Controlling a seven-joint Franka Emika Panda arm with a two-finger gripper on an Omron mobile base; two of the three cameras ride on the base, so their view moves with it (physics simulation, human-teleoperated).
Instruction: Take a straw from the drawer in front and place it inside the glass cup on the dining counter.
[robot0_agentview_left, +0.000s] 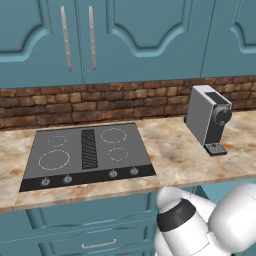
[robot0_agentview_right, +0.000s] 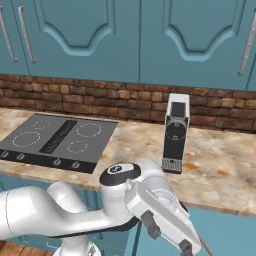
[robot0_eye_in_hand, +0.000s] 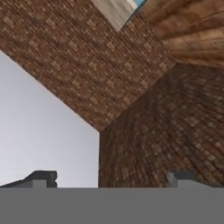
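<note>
Gripper low below the counter edge, fingers spread wide, holding nothing | drawer front with handle appears shut, under the cooktop, left of the hand | straw likely inside, hidden, axis unknown | cup unseen

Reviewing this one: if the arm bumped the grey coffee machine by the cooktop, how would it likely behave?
The coffee machine is a tall, narrow box, so a push near its top might tip it rather than move it. It stands flat on the smooth stone counter, so a low push would probably slide it; rolling seems unlikely. It looks rigid and probably heavy for its size.
</note>
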